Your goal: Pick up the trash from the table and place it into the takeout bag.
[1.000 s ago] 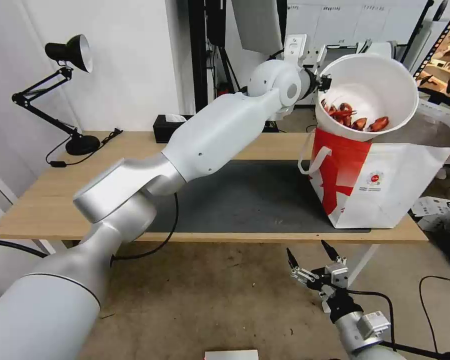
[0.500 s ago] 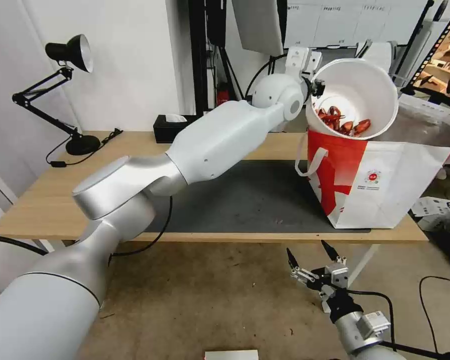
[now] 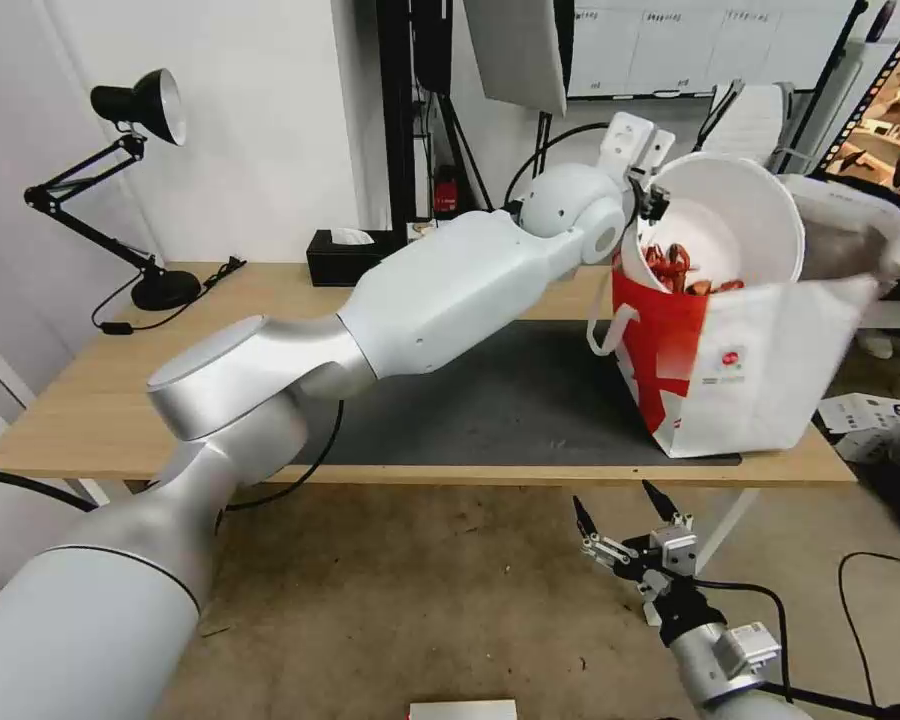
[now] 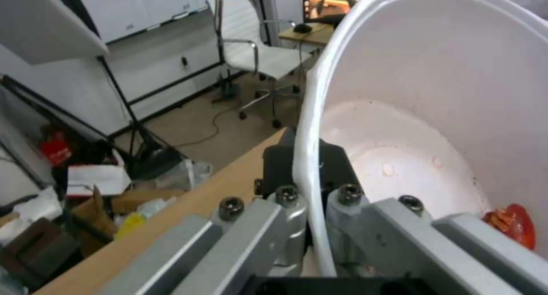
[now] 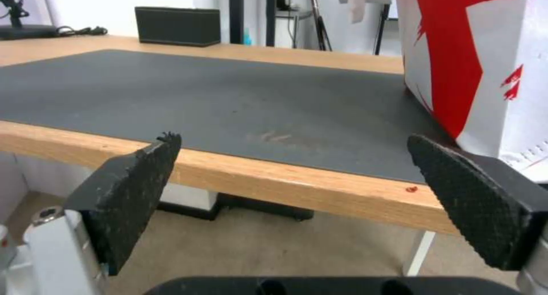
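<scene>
— Where is the bowl?

— The left gripper (image 3: 653, 205) clamps the rim of the white bowl (image 3: 735, 215), one finger (image 4: 285, 166) outside the wall and the other inside, as the left wrist view shows. The bowl hangs tilted on its side, its mouth turned toward the camera, partly sunk into the open top of the bag (image 3: 760, 365). Red scraps (image 3: 682, 270) lie heaped at its lowest edge, just below the gripper.

— And the bag?

— It stands directly beneath the left gripper, at the right end of the table (image 3: 90, 410), its base on the edge of the dark mat (image 3: 500, 395). Its strap (image 3: 610, 330) loops down below the gripper's wrist.

— The other arm?

— The right gripper (image 3: 623, 520) waits low, in front of the table's near edge, well below and apart from the bowl, its fingers (image 5: 131, 192) spread wide with nothing between them. Ahead of it in the right wrist view lie the mat and the bag's red-and-white side; a black box (image 5: 177, 26) sits far beyond, at the table's back edge.
</scene>
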